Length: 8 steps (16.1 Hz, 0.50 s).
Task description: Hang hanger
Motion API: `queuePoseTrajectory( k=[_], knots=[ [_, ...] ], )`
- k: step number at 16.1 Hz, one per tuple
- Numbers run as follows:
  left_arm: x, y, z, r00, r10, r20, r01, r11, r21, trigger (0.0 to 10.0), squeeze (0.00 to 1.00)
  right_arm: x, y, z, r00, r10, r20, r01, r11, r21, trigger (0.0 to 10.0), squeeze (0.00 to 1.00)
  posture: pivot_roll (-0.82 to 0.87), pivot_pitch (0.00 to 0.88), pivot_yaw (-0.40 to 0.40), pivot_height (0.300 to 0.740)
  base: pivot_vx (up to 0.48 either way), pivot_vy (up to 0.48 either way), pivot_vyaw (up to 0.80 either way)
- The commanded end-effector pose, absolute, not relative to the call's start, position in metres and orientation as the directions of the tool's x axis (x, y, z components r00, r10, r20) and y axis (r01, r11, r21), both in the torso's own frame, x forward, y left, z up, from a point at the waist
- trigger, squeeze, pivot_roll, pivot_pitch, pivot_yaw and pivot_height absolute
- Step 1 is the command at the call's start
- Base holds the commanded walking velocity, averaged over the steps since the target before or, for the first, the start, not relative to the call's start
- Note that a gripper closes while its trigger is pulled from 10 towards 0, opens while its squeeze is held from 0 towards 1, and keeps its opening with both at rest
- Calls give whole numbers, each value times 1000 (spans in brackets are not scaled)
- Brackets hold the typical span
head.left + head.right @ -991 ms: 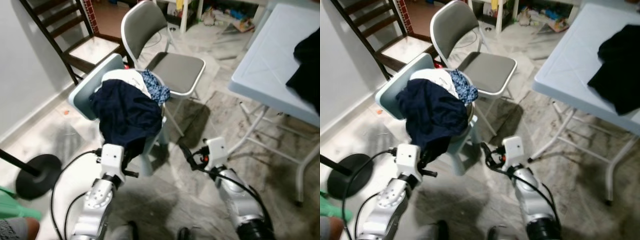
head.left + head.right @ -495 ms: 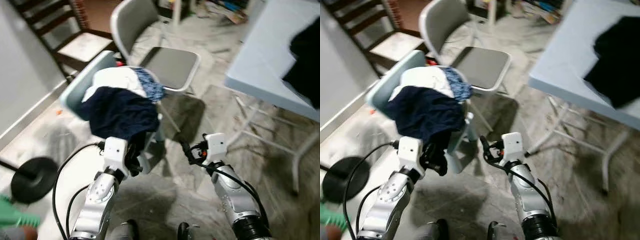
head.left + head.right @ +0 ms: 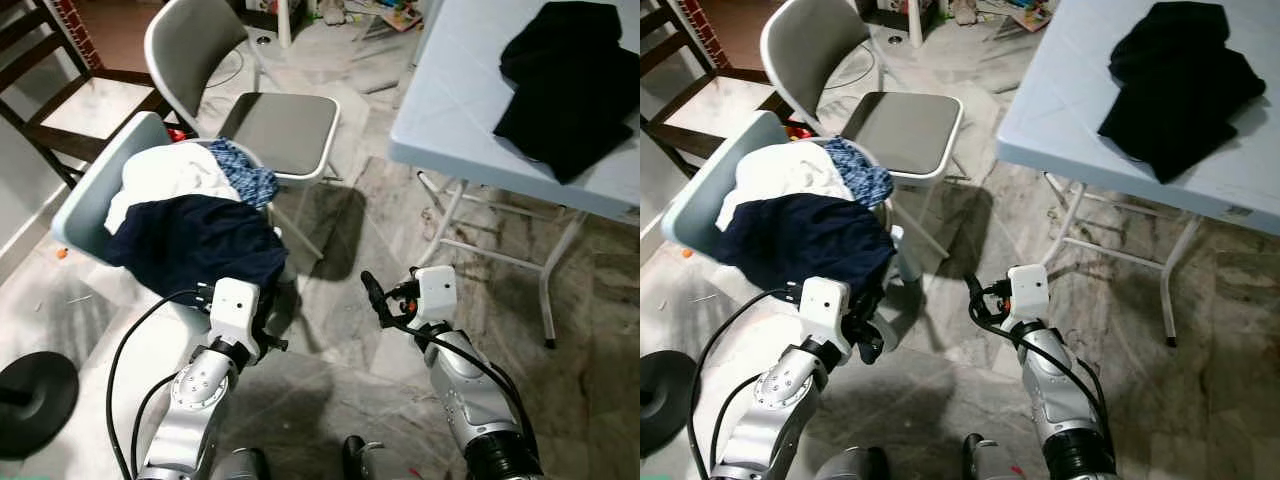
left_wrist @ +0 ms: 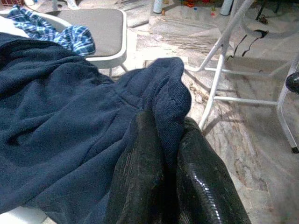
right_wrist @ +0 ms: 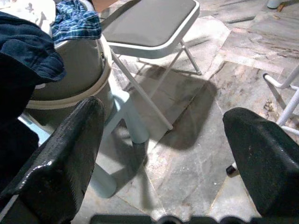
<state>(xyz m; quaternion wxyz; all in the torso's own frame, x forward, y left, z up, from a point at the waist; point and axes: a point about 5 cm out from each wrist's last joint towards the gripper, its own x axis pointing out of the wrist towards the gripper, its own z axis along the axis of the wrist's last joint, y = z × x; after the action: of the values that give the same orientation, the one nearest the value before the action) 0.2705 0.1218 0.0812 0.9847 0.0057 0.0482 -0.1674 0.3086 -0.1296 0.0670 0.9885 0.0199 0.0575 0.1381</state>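
A navy garment (image 3: 195, 255) lies heaped on a pale blue plastic chair (image 3: 95, 190), over a white cloth (image 3: 160, 180) and a blue plaid cloth (image 3: 245, 175). My left gripper (image 4: 166, 128) is at the garment's lower edge, shut on a fold of the navy fabric that sticks up between the two fingers. The same gripper (image 3: 268, 322) sits just in front of the chair. My right gripper (image 3: 378, 300) hovers open over the floor to the right of the chair, with nothing between its fingers (image 5: 70, 154).
A grey folding chair (image 3: 275, 130) stands behind the plastic chair. A pale folding table (image 3: 450, 100) at the right carries a black garment (image 3: 565, 70); its legs (image 3: 450, 215) stand close to my right arm. A black round base (image 3: 30, 400) lies at the left, dark wooden furniture (image 3: 50, 60) behind.
The whole picture has swung, so the camera moved: chairs sit further left and more of the table shows. My left gripper stays at the navy garment; the right stays open.
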Motion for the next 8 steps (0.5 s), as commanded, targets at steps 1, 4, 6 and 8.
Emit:
queuePoseTrajectory(
  k=[1, 4, 6, 8],
  knots=[
    [268, 119, 83, 931, -355, -91, 355, 935, -12, 10000, 0, 305, -133, 62, 959, 257, -122, -251, 966, 56, 10000, 0, 12, 227, 29, 740, 0, -386, -800],
    [268, 118, 83, 925, -370, -92, 369, 929, -19, 10000, 0, 306, -134, 63, 963, 243, -120, -238, 969, 60, 10000, 0, 9, 227, 32, 740, 0, -444, -800],
    [267, 117, 83, 923, -374, -93, 374, 927, -21, 10000, 0, 306, -134, 62, 964, 239, -120, -233, 971, 60, 10000, 0, 8, 226, 35, 740, 0, -461, -800],
    [268, 117, 83, 921, -378, -96, 378, 926, -21, 10000, 0, 306, -134, 62, 965, 234, -120, -228, 972, 62, 10000, 0, 8, 226, 38, 740, 0, -429, -800]
  ],
)
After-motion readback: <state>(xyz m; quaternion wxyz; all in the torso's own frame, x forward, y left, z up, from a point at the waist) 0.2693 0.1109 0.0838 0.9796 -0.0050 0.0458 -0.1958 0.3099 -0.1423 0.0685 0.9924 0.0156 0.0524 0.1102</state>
